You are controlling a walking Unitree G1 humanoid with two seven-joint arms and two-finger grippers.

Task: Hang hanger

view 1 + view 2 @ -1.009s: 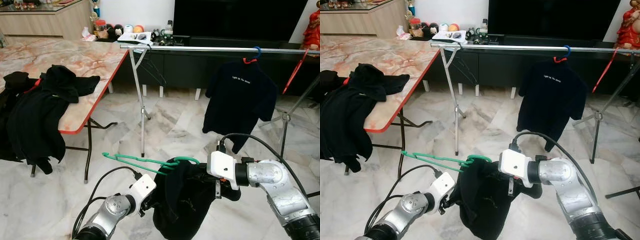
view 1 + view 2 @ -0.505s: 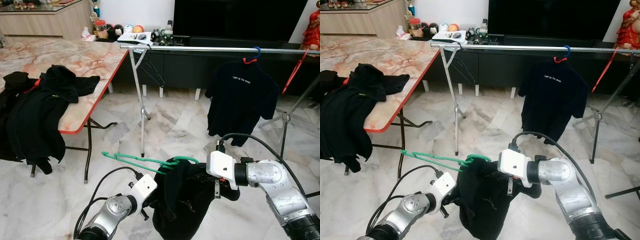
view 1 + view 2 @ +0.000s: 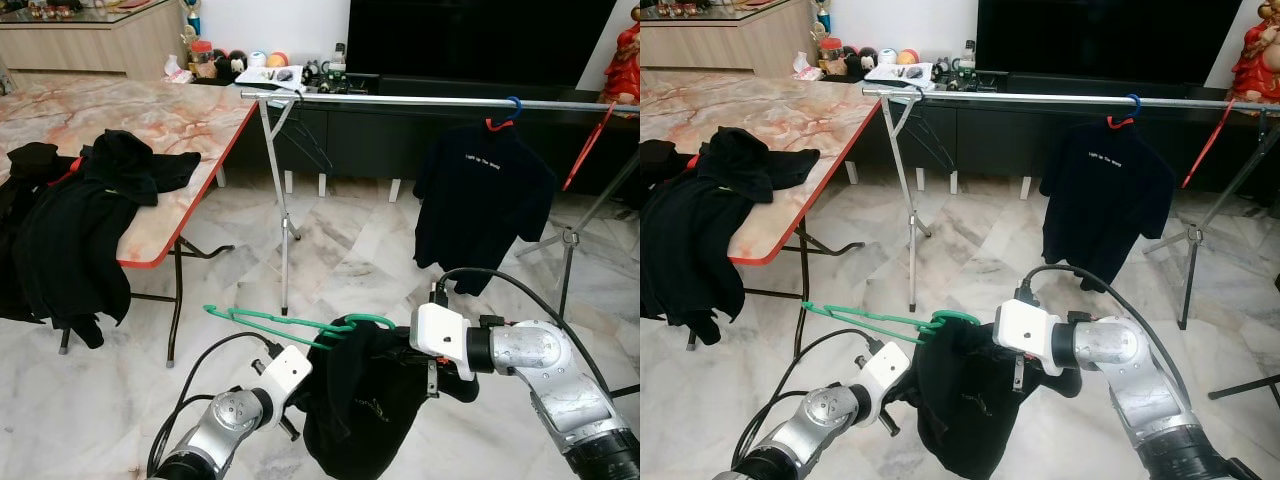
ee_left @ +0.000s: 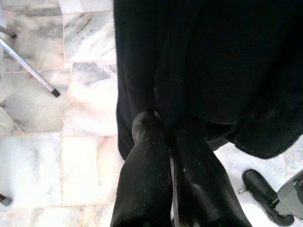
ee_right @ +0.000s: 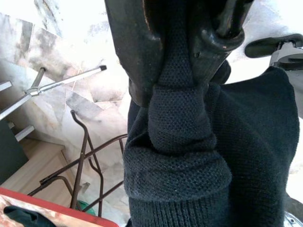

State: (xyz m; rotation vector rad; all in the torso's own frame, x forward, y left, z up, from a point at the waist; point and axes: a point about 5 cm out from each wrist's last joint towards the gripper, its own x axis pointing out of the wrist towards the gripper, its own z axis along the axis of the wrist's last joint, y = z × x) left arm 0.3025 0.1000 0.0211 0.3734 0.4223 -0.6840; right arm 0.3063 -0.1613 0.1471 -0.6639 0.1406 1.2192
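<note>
A green hanger [image 3: 260, 322] sticks out leftward from the neck of a black garment [image 3: 365, 400] that hangs low in front of me between both arms. In the left wrist view my left gripper [image 4: 161, 125] has its fingers pressed together with the black cloth at the tips. My right gripper [image 5: 182, 90] is shut on a bunched fold of the same garment. The silver clothes rail [image 3: 400, 99] runs across the room well beyond and above the hanger.
A black T-shirt [image 3: 483, 205] hangs on the rail from a red and blue hanger. An empty black hanger [image 3: 300, 135] hangs at the rail's left end above the rack's leg [image 3: 284, 230]. A marble table [image 3: 160, 120] with a pile of black clothes [image 3: 75, 230] stands to the left.
Both arms and the held garment have barely shifted. The T-shirt on the rail has swayed a little.
</note>
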